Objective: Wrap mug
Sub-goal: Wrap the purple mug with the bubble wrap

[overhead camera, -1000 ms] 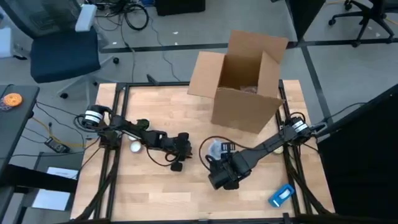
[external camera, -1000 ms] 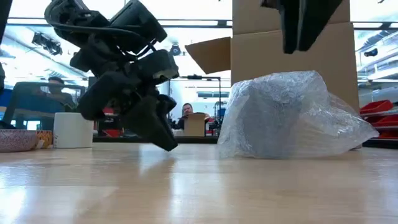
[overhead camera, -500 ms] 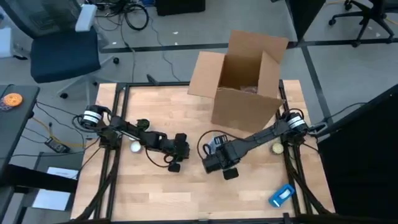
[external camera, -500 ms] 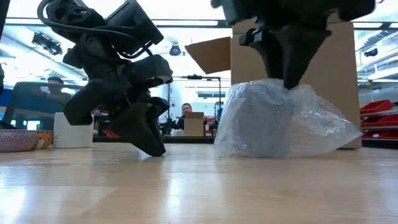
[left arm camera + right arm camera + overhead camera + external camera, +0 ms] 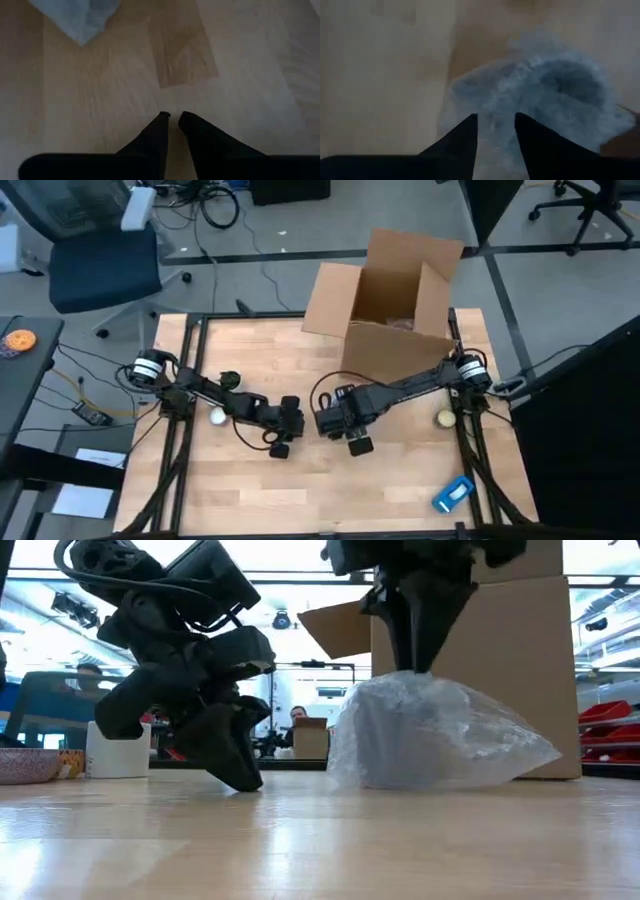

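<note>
The mug shows only as a grey shape inside a crumpled bubble wrap bundle (image 5: 430, 735) that rests on the table in front of the box. My right gripper (image 5: 410, 665) stands over the bundle, pointing down, its fingers closed on the wrap's top (image 5: 495, 117). In the high view the right gripper (image 5: 335, 420) hides the bundle. My left gripper (image 5: 240, 780) is shut, holds nothing and has its tips low at the tabletop (image 5: 171, 117), to the left of the bundle. A corner of the wrap (image 5: 85, 15) shows in the left wrist view. My right gripper pinches the top of the bubble wrap (image 5: 412, 678) between its two fingers, coming from above and pointing down. The wrap's top is low and rounded under the fingertips (image 5: 470, 131). The bundle's underside stays on the table. How many layers it holds I cannot tell.
An open cardboard box (image 5: 390, 300) stands at the far side, just behind the bundle. A white cup stands by the left arm, a blue object (image 5: 452, 493) near the front right corner and a pale round thing (image 5: 444, 418) at the right.
My right gripper has gone from the near right toward the table's left and far side, come down onto the wrap's top and carried the bundle a little toward the left. The wrap's top is now rounded and a little lower. My left gripper has sunk slightly toward the table.
</note>
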Robot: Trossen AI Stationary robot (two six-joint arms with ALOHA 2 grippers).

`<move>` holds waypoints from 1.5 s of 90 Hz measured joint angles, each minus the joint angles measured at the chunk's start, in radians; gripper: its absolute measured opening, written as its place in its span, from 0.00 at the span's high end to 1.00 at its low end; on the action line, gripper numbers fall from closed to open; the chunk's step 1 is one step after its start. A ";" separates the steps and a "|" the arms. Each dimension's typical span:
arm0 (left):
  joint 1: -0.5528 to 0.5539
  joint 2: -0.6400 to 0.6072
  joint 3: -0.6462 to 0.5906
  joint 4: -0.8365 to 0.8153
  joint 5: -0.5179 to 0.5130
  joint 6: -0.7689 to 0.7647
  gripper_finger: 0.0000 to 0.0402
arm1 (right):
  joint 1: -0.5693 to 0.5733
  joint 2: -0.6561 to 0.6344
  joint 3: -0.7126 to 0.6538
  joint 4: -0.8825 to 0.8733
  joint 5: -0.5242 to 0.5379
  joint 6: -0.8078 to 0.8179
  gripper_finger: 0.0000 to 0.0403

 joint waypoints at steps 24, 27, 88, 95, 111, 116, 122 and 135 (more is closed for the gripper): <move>0.000 0.000 0.000 0.006 -0.002 0.000 0.87 | -0.011 0.000 -0.041 -0.014 0.037 -0.063 0.55; 0.000 0.000 -0.001 0.006 -0.002 0.001 0.87 | -0.016 0.000 -0.052 -0.002 0.050 -0.072 0.54; 0.000 0.001 -0.001 0.011 -0.004 0.000 0.87 | -0.134 0.002 -0.162 0.266 -0.177 0.278 0.79; 0.000 0.001 -0.001 0.012 -0.004 0.000 0.87 | -0.142 0.002 -0.132 0.284 -0.205 0.382 0.91; 0.000 0.001 -0.001 0.013 -0.004 -0.003 0.87 | -0.162 0.002 -0.109 0.342 -0.204 0.748 0.93; 0.000 0.001 -0.002 0.013 -0.004 -0.003 0.87 | -0.163 0.002 -0.110 0.313 -0.163 0.765 0.90; 0.000 0.001 -0.002 0.013 -0.004 -0.006 0.87 | -0.163 0.002 -0.117 0.284 -0.083 0.767 0.88; 0.000 0.001 -0.002 0.012 -0.004 -0.019 0.87 | -0.160 0.002 -0.120 0.229 0.005 0.770 0.87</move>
